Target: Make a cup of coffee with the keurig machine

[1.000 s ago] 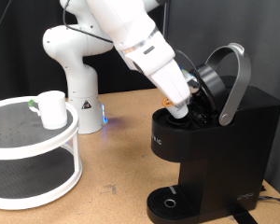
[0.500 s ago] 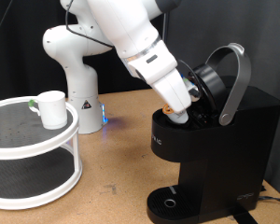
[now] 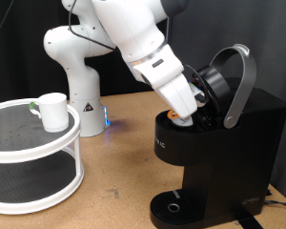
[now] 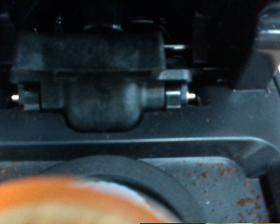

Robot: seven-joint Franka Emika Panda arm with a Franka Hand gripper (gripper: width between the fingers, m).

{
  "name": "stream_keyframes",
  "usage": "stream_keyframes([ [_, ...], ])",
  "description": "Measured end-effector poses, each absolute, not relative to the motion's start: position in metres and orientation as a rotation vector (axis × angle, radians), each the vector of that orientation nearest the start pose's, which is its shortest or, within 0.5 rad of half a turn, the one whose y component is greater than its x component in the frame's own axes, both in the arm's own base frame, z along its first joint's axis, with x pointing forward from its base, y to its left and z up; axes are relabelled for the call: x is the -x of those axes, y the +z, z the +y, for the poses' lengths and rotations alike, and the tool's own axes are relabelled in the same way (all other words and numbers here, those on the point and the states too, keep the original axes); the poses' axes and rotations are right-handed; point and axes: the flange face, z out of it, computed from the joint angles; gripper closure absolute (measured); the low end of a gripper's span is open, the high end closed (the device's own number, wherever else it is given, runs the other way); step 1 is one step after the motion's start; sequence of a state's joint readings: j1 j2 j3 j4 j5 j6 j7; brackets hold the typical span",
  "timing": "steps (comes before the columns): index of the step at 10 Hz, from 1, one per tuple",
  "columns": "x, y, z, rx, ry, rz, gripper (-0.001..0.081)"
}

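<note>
You are looking at a brown tabletop [image 3: 124,153] carrying everything in the exterior view. The white robot arm [image 3: 133,38] is reaching down from the exterior view's top, slanting toward the exterior view's right, and its base [image 3: 74,72] is standing at the back, well apart from the machine.

The keurig machine [image 3: 219,143] is sitting at the exterior view's right, with its lid [image 3: 214,81] tipped up and its silver-grey handle [image 3: 240,81] arching over it. Its round drip tray [image 3: 172,205] is lying bare at the foot of the machine.

A white 2-tier round rack [image 3: 33,153] is standing at the exterior view's left. The cup [image 3: 53,111] is sitting upright on the upper tier, well apart from the machine.

The gripper [image 3: 184,113] is dipping into the open pod chamber at the top of the machine. The jaws are clenched on an orange and white pod. A small patch of orange is showing at the tip there.

In the wrist view, the black hinge block [image 4: 103,79] of the machine is filling the frame, and a blurred orange and white shape [image 4: 65,201] is sitting close to the lens, over the round dark rim of the chamber [image 4: 112,173].
</note>
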State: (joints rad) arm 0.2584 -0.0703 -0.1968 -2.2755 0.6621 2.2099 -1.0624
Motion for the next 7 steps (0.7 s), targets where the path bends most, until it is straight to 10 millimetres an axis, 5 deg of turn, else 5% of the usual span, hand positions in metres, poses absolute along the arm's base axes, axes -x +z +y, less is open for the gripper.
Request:
stream_keyframes([
  [1,-0.5083,0.3895,0.0515,2.475,-0.347,-0.931,0.0372],
  [3,-0.5087,0.3859,0.0516,2.476,-0.339,-0.927,0.0062],
  [7,-0.5098,0.3862,0.0521,2.461,-0.362,-0.918,0.0003],
])
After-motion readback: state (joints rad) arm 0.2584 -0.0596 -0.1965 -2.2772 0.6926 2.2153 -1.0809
